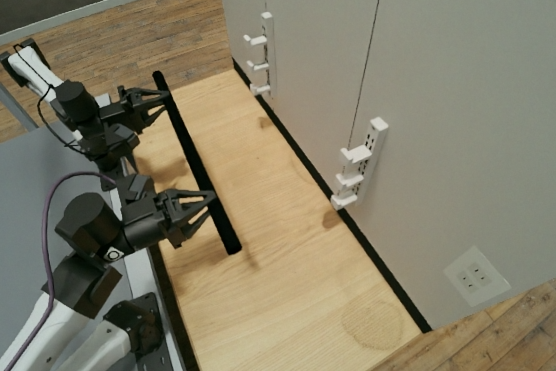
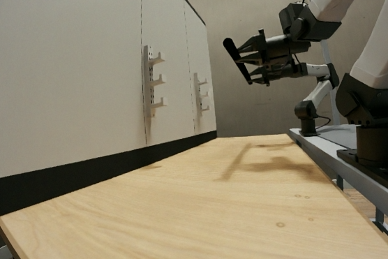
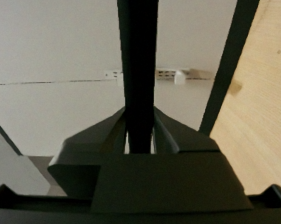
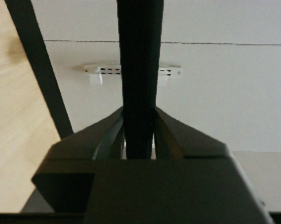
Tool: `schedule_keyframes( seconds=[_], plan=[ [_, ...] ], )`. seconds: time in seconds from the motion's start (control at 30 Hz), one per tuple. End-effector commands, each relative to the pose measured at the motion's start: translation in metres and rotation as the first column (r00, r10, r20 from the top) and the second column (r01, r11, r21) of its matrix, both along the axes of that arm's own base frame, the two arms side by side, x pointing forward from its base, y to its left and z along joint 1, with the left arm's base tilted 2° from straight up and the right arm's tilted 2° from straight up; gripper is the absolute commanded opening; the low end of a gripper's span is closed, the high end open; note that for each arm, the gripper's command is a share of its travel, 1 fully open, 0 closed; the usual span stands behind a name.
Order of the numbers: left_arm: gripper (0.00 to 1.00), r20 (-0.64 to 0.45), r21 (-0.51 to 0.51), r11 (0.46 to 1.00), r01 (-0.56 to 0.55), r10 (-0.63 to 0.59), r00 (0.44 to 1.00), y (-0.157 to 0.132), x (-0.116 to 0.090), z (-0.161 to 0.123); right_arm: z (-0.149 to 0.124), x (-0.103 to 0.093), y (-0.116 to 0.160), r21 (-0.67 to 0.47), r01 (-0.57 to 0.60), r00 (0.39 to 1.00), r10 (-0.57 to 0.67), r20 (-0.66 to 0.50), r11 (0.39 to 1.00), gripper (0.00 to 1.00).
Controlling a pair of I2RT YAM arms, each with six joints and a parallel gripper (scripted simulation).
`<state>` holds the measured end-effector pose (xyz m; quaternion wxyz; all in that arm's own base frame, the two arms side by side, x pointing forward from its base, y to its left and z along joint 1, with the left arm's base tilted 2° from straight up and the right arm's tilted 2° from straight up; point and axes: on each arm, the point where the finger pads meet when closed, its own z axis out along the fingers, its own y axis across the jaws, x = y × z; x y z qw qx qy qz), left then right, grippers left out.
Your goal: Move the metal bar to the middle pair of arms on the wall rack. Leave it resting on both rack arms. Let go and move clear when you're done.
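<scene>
Surroundings of the bench [image 1: 300, 273] [image 2: 195, 204].
White outlet plate [image 1: 477, 277] low on the pale wall panel [image 1: 450, 78] [image 2: 77, 72]; a black strip [image 1: 382, 265] [image 2: 105, 166] runs along the panel's foot. Wood-plank floor [image 1: 150, 23] lies beyond; two dark seams [image 1: 372, 23] [image 2: 142, 9] cross the panel.
</scene>
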<state>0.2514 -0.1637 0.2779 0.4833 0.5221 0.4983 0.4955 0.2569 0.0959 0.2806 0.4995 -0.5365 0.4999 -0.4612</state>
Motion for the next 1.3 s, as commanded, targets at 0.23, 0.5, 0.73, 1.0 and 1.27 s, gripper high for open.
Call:
schedule_keyframes(
  seconds=[0.23,0.5,0.73,1.0,1.27],
  plan=[
    [0.00,0.030,-0.007,1.000,-0.022,0.022,0.999,0.006,0.019,0.008,0.006,0.018,-0.005,0.004,0.024,0.999,-0.024,0.034,1.000,0.00],
    [0.00,0.030,-0.007,1.000,-0.022,0.022,0.999,0.006,0.029,0.009,0.006,0.028,-0.004,0.004,0.024,0.999,-0.024,0.034,1.000,0.00],
    [0.00,0.030,-0.007,1.000,-0.022,0.022,0.999,0.006,0.040,0.009,0.006,0.040,-0.003,0.004,0.024,0.999,-0.024,0.034,1.000,0.00],
    [0.00,0.030,-0.007,1.000,-0.022,0.022,0.999,0.006,0.050,0.011,0.007,0.050,-0.003,0.004,0.024,0.999,-0.024,0.034,1.000,0.00],
    [0.00,0.030,-0.007,1.000,-0.022,0.022,0.999,0.006,0.064,0.015,0.011,0.063,-0.003,0.004,0.024,0.999,-0.024,0.034,1.000,0.00]
  ],
)
